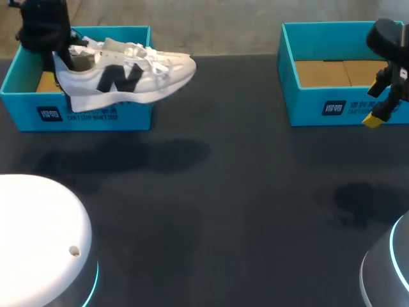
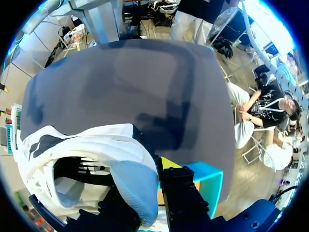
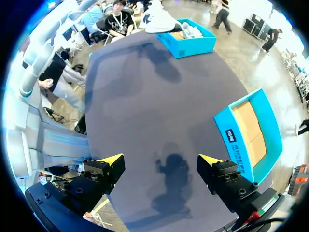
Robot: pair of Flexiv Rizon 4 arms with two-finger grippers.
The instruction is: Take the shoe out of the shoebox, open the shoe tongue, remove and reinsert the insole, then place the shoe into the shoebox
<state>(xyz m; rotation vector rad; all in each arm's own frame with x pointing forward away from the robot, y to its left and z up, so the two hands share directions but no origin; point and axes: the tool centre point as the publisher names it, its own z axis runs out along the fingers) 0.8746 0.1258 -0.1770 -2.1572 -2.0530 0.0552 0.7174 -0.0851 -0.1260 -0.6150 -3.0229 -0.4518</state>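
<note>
A white sneaker (image 1: 121,77) with a dark logo hangs tilted over the left teal shoebox (image 1: 77,116), its toe sticking out past the box's right wall. My left gripper (image 1: 56,59) is shut on its heel. In the left wrist view the heel wall (image 2: 135,188) sits pinched between the fingers of that gripper (image 2: 147,181), one finger inside the shoe (image 2: 72,150). My right gripper (image 1: 383,109) hovers open in front of the right shoebox (image 1: 332,105). In the right wrist view that gripper (image 3: 159,162) has only bare table between its fingers; the far shoe (image 3: 159,19) shows ahead.
The right shoebox (image 3: 251,130) holds only a brown cardboard floor and lies beside my right gripper. The left shoebox (image 3: 190,38) stands at the table's far end in that view. The dark tabletop (image 1: 211,211) stretches between the boxes.
</note>
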